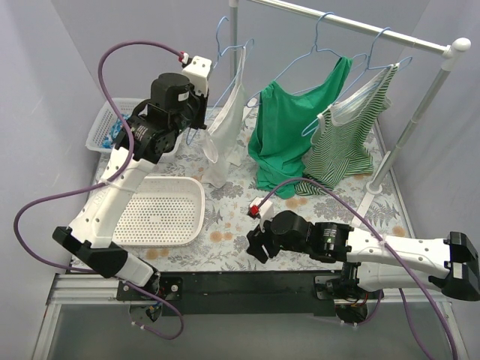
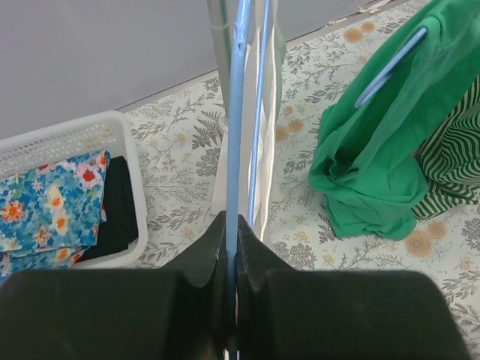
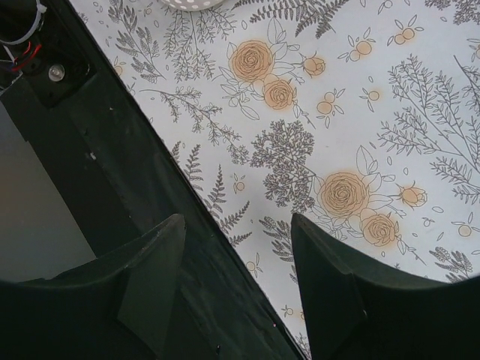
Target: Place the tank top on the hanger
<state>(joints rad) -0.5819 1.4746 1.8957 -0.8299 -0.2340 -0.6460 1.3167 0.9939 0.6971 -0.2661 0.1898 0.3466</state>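
Observation:
The white tank top point(image 1: 223, 131) hangs from the light-blue hanger point(image 1: 229, 56), its hem reaching the table. The hanger's hook is up by the left end of the rail point(image 1: 352, 24); I cannot tell whether it rests on it. My left gripper point(image 1: 196, 114) is raised and shut on the hanger's wire. In the left wrist view the blue wire point(image 2: 234, 112) runs straight up from between the closed left gripper point(image 2: 231, 222), with the white fabric point(image 2: 271, 150) just right of it. My right gripper point(image 1: 259, 241) is open and empty, low over the table's near edge point(image 3: 236, 225).
A green top point(image 1: 289, 127) and a striped top point(image 1: 349, 139) hang on other hangers to the right. A white perforated basket point(image 1: 196, 217) lies front left. A basket point(image 1: 96, 129) with folded clothes point(image 2: 52, 202) stands far left. One of the rail's posts point(image 1: 409, 131) stands at the back, the other at the right side.

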